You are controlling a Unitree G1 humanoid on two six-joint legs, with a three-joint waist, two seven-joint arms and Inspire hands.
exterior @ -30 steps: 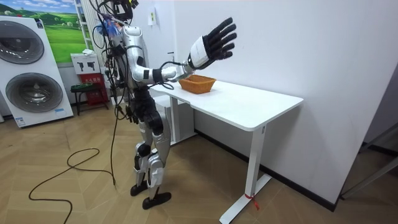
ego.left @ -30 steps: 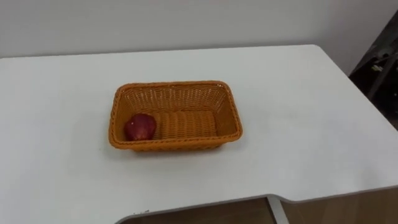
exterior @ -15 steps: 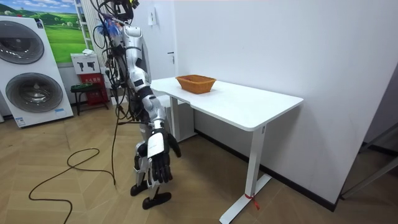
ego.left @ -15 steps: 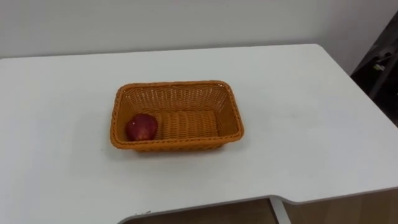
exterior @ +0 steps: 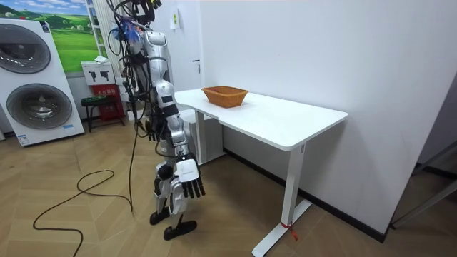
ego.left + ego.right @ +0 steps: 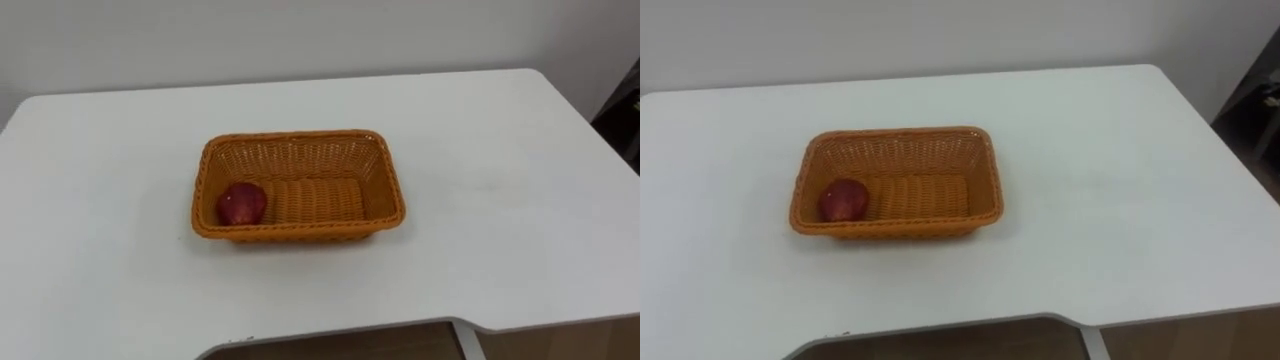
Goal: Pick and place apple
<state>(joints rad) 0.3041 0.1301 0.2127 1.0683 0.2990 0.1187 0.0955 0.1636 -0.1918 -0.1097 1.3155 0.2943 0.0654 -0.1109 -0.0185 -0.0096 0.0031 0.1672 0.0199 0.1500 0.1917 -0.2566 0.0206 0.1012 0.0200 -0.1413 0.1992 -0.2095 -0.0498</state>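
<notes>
Red apple: lies inside the wicker basket, in its corner toward 8 o'clock, close to the 9 o'clock end wall and the near wall. Rests on the woven bottom, with no hand near it. The rest of the basket's bottom bare, from the middle to the 3 o'clock end.

Wicker basket: stands flat on the white surface, about in the middle of it, long side running from 9 o'clock to 3 o'clock, well apart from every edge. Curved cut-out in the surface's edge at 6 o'clock.

In the room view, basket on the surface near the end where the robot stands, at 9 o'clock of the table. Upright on both legs there, body turned to the surface.

Right hand: hangs low beside the leg, far under the level of the surface, arm straight down. Fingers straight and a little spread, pointing to the floor, holding nothing.

Washing machine against the wall at 9 o'clock of the room view, well apart from the robot.
</notes>
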